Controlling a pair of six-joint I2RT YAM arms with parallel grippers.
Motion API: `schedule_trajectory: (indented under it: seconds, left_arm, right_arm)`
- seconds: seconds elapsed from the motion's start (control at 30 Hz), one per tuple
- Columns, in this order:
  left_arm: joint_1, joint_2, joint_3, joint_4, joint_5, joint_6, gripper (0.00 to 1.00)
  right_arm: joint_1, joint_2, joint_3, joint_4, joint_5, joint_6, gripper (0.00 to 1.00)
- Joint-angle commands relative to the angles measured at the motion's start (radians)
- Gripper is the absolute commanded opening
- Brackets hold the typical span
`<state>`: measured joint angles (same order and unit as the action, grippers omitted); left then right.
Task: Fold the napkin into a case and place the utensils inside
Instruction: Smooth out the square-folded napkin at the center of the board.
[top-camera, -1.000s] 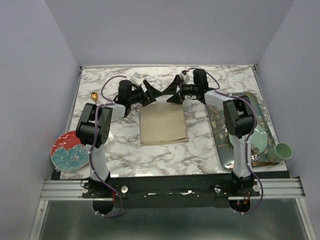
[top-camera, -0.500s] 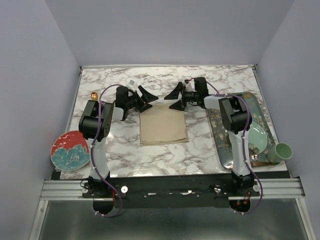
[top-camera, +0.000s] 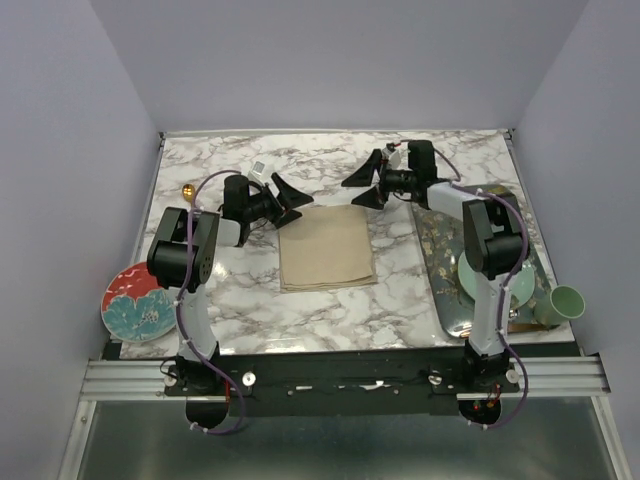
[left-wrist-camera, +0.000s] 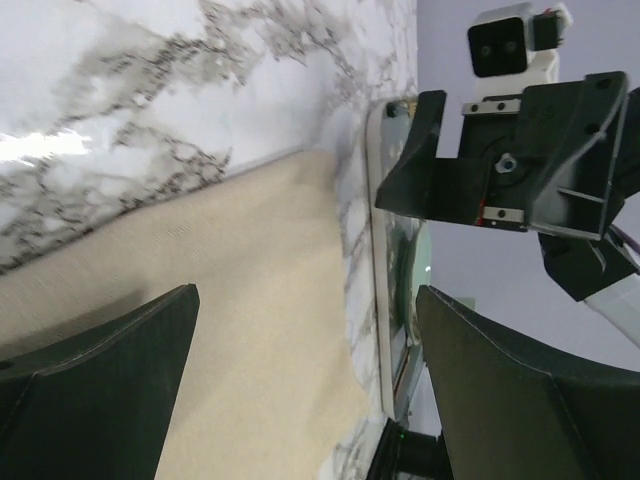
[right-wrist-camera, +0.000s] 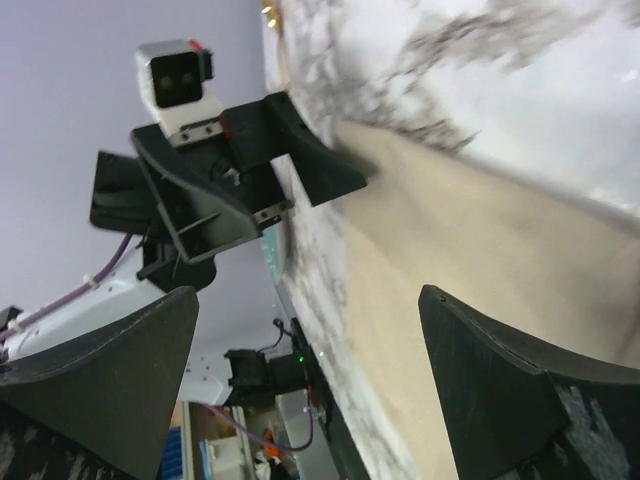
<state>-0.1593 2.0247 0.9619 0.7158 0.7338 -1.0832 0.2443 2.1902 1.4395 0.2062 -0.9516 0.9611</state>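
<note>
Left hand (top-camera: 289, 200) and right hand (top-camera: 360, 188) gape wide by the flat, matte beige napkin (top-camera: 327, 248).

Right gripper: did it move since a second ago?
Yes. The right gripper has slid right, off the far right corner of the napkin, toward the tray.

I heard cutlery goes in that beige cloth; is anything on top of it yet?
Nothing lies on the napkin, flat on the marble table. The left gripper and right gripper, both open, are near its far corners. Anything beneath is covered.
</note>
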Motion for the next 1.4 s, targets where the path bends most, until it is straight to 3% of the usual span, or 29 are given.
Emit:
schedule_trajectory:
  seconds: [0.0,0.3,0.57,0.87,1.03,1.13,1.37]
  left_arm:
    - [-0.008,-0.142,-0.077,0.001,0.044,-0.007,0.99]
    - [-0.014,-0.120,-0.111,-0.052,0.030,0.026,0.99]
    - [-0.011,-0.063,-0.092,-0.182,-0.013,0.085,0.99]
    - [0.026,-0.020,-0.078,-0.228,-0.017,0.095,0.99]
    - [0.030,-0.049,-0.045,-0.208,0.073,0.106,0.99]
    - [0.027,-0.109,-0.012,-0.184,0.127,0.117,0.99]
    - [0.000,-0.153,0.083,-0.222,0.076,0.119,0.99]
  right_arm:
    - [0.039,-0.245,-0.189,-0.030,-0.062,-0.009,1.00]
    - [0.179,-0.330,-0.487,-0.031,-0.064,-0.033,1.00]
    - [0.185,-0.233,-0.551,-0.091,-0.091,-0.136,1.00]
    - [0.153,-0.245,-0.584,-0.185,-0.122,-0.183,1.00]
    - [0.155,-0.369,-0.513,-0.202,-0.156,-0.231,1.00]
    - [0.148,-0.421,-0.357,-0.233,-0.177,-0.264,1.00]
    - [0.135,-0.298,-0.070,-0.289,0.025,-0.315,1.00]
